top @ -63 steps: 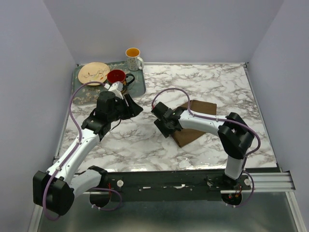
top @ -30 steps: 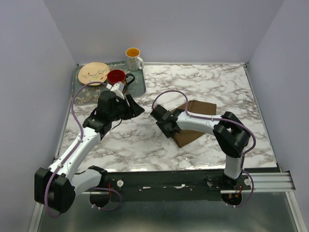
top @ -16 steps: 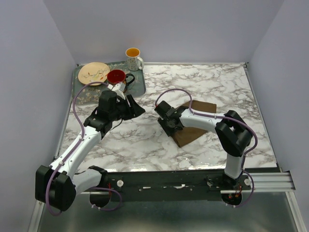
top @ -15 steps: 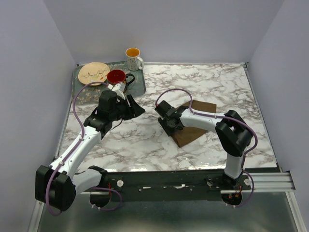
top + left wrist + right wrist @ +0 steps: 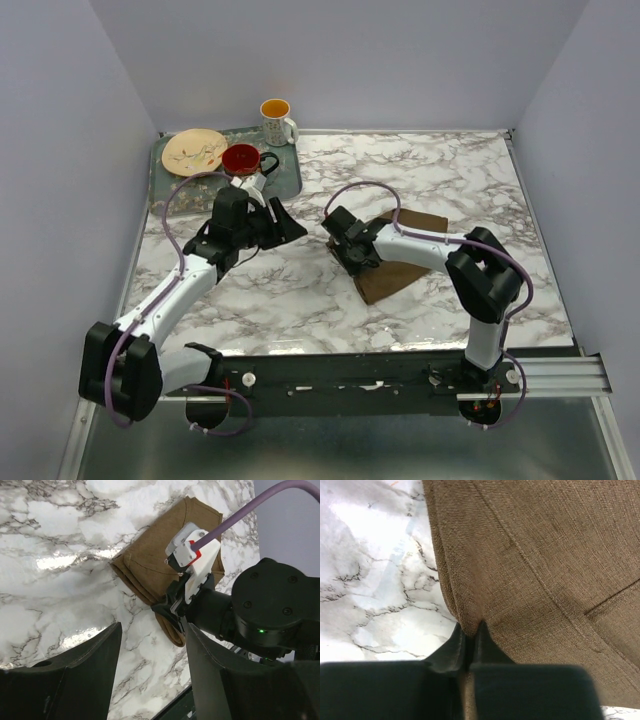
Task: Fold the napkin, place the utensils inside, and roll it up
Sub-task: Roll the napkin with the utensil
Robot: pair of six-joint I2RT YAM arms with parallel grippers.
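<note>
The dark brown napkin [image 5: 392, 283] lies folded on the marble table right of centre, filling most of the right wrist view [image 5: 535, 555]. My right gripper [image 5: 346, 253] sits at its left edge, and its jaws [image 5: 468, 630] are shut on a pinch of that folded edge. From the left wrist view the napkin [image 5: 155, 555] and the right gripper [image 5: 172, 611] on it show ahead. My left gripper [image 5: 285, 228] hovers open over bare marble to the napkin's left [image 5: 152, 635], holding nothing. The utensils are out of view.
A green tray [image 5: 288, 182] at the back left holds a beige plate [image 5: 195, 150] and a red cup [image 5: 241, 158]. A white mug [image 5: 277, 121] with an orange inside stands at its far corner. Walls close in on three sides.
My right gripper has closed on the napkin's left edge after shifting slightly away from me. The left arm has swung a little to the right, towards the napkin, still open.
</note>
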